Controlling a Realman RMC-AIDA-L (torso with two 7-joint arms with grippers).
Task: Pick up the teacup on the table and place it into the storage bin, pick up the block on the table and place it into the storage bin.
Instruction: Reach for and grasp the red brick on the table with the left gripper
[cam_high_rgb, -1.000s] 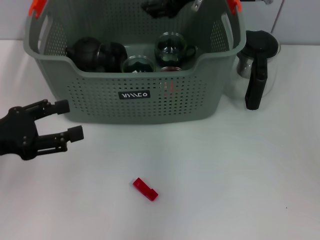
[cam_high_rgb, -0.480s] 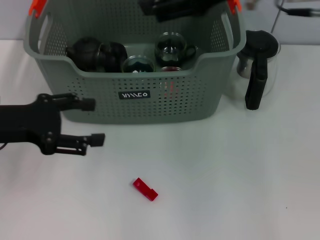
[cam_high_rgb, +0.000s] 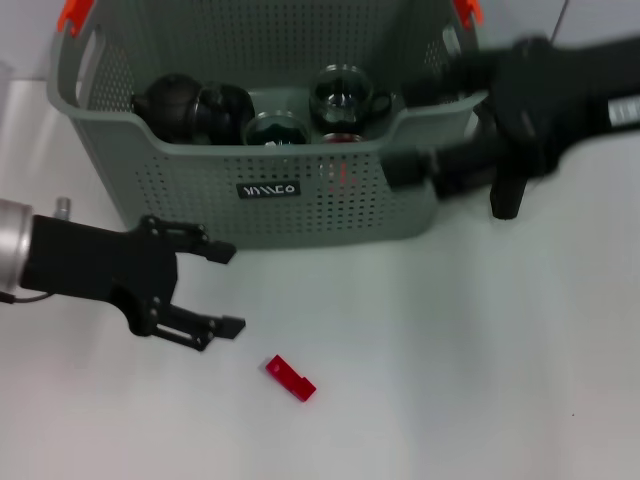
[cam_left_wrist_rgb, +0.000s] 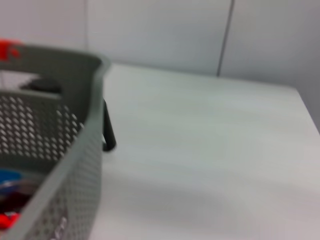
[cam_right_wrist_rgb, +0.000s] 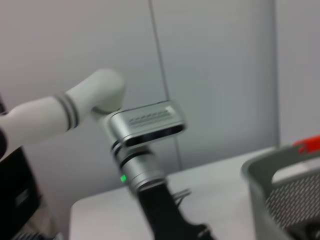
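The only writing sits on a small black label (cam_high_rgb: 268, 189) on the front wall of the storage bin (cam_high_rgb: 200, 210), seen in the head view. It carries 1 short word in white letters, but the letters are too small and blurred to read with any certainty. A pale patch on the right arm (cam_high_rgb: 625, 112) may be a marking, yet nothing on it can be read. The wrist views show no other text.

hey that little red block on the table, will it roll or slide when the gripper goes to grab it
The red block looks flat-sided and lies low, so rolling seems unlikely. It looks small and light on the smooth white table, so it may skid if the open left gripper nudges it off-centre.
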